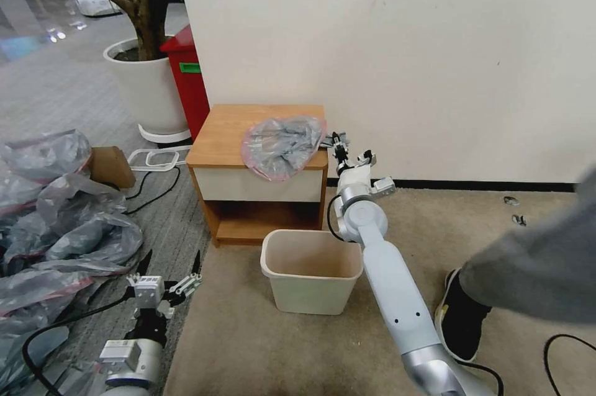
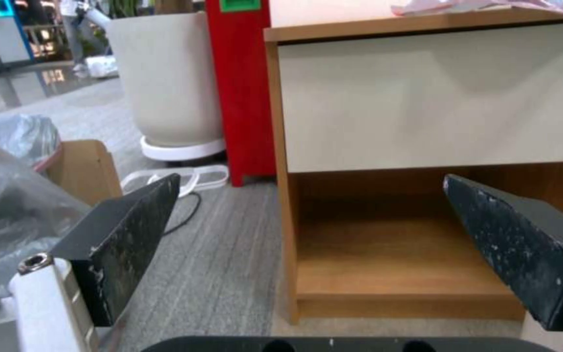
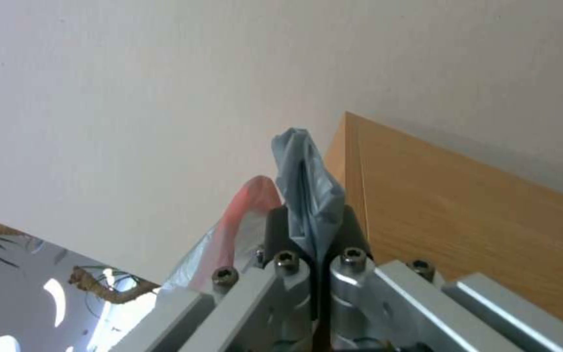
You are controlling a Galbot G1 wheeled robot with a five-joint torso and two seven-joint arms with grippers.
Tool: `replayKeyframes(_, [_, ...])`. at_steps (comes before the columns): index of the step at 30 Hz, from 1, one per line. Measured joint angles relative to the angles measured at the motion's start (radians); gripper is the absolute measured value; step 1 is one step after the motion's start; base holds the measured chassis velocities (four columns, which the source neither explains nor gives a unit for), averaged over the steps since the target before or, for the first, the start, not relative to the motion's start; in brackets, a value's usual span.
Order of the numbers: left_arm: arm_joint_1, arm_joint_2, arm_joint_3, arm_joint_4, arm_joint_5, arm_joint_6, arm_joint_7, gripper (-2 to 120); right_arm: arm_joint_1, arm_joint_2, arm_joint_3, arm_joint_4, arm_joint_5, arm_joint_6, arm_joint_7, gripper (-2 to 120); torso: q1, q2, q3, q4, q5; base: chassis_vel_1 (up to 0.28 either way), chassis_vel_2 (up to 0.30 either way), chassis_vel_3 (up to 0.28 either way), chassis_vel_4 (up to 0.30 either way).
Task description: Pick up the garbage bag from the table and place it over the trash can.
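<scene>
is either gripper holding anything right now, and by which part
The right gripper pinches the garbage bag by a fold at its edge, at the table's right side. The left gripper holds nothing.

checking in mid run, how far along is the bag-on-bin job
Done: the right gripper has shut on the garbage bag's edge at the table's right side. In hand: the lift, since the bag lies on the tabletop. Left: spreading it over the empty trash can. The left gripper waits open, about level with the tabletop.
</scene>
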Motion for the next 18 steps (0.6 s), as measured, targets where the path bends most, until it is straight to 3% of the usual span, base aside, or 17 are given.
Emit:
replayKeyframes(9, [-0.005,-0.006,0.012,0.009,0.006,-0.001,0.0,100,-0.016,-0.005,-0.011,0.034,0.0,0.005,0.014,0,0.0,0.0,0.0,0.0001,0.0,0.0,0.0,0.0,0.0])
replayKeyframes(12, [-0.006,-0.01,0.017,0.009,0.009,-0.001,0.0,100,-0.046,-0.021,-0.039,0.092,-0.001,0.007,0.049,0,0.0,0.0,0.0,0.0002,0.0001,0.0,0.0,0.0,0.0])
replayKeyframes(17, [-0.012,-0.008,0.017,0.017,0.01,-0.001,0.0,100,-0.172,-0.092,-0.12,0.322,-0.031,-0.062,0.228,0,0.0,0.0,0.0,0.0004,0.0001,0.0,0.0,0.0,0.0])
replayKeyframes(18, [-0.012,-0.008,0.017,0.017,0.01,-0.001,0.0,100,-0.172,-0.092,-0.12,0.322,-0.031,-0.062,0.228,0,0.0,0.0,0.0,0.0004,0.0001,0.0,0.0,0.0,0.0])
